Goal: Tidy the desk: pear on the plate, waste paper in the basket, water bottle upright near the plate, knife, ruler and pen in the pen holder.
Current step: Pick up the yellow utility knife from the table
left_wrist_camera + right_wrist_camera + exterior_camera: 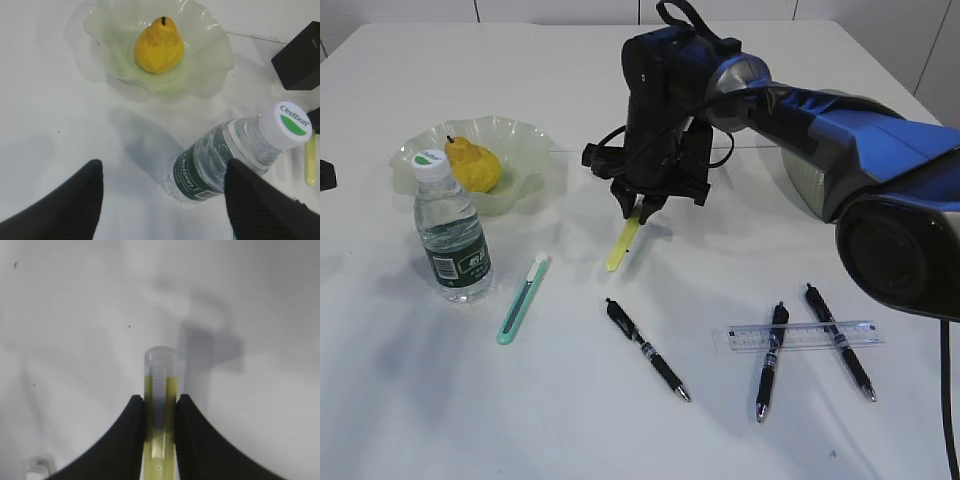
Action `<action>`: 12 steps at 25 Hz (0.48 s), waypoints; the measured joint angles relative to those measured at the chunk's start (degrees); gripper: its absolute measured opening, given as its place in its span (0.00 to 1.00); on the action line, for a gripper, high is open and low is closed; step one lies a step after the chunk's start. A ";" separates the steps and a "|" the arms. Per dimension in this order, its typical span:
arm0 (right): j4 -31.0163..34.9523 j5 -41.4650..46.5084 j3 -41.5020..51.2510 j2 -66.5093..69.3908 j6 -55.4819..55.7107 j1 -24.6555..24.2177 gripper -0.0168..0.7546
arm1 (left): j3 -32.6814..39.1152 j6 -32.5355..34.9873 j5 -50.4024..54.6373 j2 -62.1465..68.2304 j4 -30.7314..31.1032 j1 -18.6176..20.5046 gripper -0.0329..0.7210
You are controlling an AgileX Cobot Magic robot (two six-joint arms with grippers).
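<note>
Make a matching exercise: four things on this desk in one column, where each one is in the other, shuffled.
Things:
1. yellow pear
2. clear plastic water bottle
3. yellow-green utility knife
4. clear plastic ruler

Places:
A. under two black pens
B. in the pale green wavy-rimmed glass plate
C. pinched in the right gripper
D. upright beside the plate

Pairs: 1-B, 2-D, 3-C, 4-A

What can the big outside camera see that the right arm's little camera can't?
Only the exterior view shows the pear on the plate, the upright water bottle, the teal knife, the ruler and three black pens. Only the right wrist view shows the fingers squeezing up close. Both show the right gripper holding the yellow knife.
</note>
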 joint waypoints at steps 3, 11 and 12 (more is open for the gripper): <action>2.23 0.10 0.00 0.00 -3.66 0.00 0.20 | 0.00 0.00 0.00 0.00 0.00 0.00 0.76; 3.65 0.26 0.00 -0.67 -12.08 0.00 0.20 | 0.00 0.00 -0.12 0.00 0.00 0.00 0.76; 3.65 0.26 0.00 -1.10 -13.32 0.00 0.20 | 0.00 0.00 -0.21 0.00 0.00 0.00 0.76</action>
